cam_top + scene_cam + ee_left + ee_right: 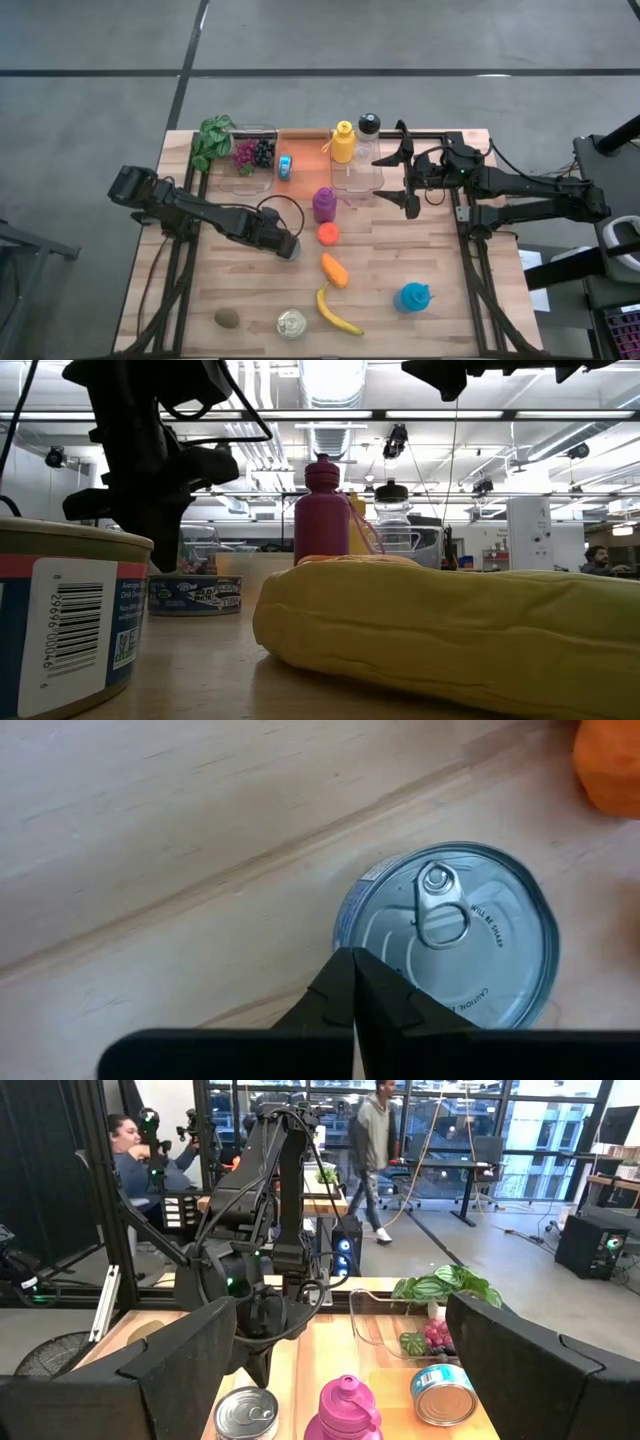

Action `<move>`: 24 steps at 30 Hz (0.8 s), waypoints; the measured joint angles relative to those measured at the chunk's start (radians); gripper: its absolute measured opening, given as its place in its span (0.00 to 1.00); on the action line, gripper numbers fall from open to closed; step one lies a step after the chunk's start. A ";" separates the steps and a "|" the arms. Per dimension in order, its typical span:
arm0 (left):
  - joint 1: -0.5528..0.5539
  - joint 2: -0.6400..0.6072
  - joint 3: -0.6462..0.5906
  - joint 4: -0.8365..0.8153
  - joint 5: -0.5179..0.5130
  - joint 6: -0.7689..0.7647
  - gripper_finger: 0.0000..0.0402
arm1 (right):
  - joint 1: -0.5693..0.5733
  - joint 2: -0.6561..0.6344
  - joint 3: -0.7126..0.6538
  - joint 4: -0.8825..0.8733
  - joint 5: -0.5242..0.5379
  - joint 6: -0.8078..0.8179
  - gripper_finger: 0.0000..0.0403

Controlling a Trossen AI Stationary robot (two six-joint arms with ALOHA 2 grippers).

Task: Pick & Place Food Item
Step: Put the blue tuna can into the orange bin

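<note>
Silver flat pull-tab tin can (450,935) sits on wooden table (440,330) directly under left gripper (353,982), fingers clenched together, holding nothing. Pick apparently not begun; destination unclear. Right gripper (412,176) waits spread wide near clear bins, empty.

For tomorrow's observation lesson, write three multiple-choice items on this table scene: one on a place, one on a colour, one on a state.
1. Where is the left gripper?
A. above a flat tin can
B. over the banana
C. beside the kiwi

2. What colour is the bottle beside the orange cup?
A. green
B. purple
C. white

3. How is the right gripper?
A. open
B. shut on a bottle
C. shut, empty

Answers:
1 A, its wrist view looks down on the can.
2 B, purple in the high view.
3 A, its fingers stand wide apart, holding nothing.
</note>
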State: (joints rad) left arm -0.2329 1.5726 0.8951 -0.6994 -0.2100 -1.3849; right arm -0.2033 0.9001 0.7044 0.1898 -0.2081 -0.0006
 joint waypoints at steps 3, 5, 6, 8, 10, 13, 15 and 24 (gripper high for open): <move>0.000 0.001 -0.001 0.003 0.000 0.000 0.00 | 0.000 0.000 0.000 0.000 0.000 0.000 0.89; 0.000 0.005 -0.001 0.007 0.000 0.000 0.00 | 0.000 0.000 0.000 0.000 0.000 0.000 0.89; 0.000 0.008 -0.001 0.008 0.000 0.000 0.00 | 0.000 0.000 0.000 0.000 0.000 0.000 0.89; -0.001 0.019 -0.001 0.020 -0.003 0.000 0.00 | 0.000 0.000 0.000 0.000 0.000 0.000 0.89; -0.001 0.020 -0.002 0.025 -0.004 0.005 0.00 | 0.000 0.000 0.000 0.000 0.000 0.000 0.89; -0.001 0.014 -0.011 0.029 -0.004 0.008 0.00 | 0.000 0.000 0.000 0.000 0.000 0.000 0.89; -0.001 0.013 -0.013 0.019 -0.004 0.007 0.00 | 0.000 0.000 0.000 0.000 0.000 0.000 0.89; -0.002 0.019 -0.020 -0.009 0.007 0.000 0.00 | 0.000 0.000 0.000 0.000 0.000 0.000 0.89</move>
State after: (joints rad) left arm -0.2348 1.5915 0.8751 -0.7086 -0.2035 -1.3849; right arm -0.2034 0.8997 0.7044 0.1901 -0.2081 -0.0002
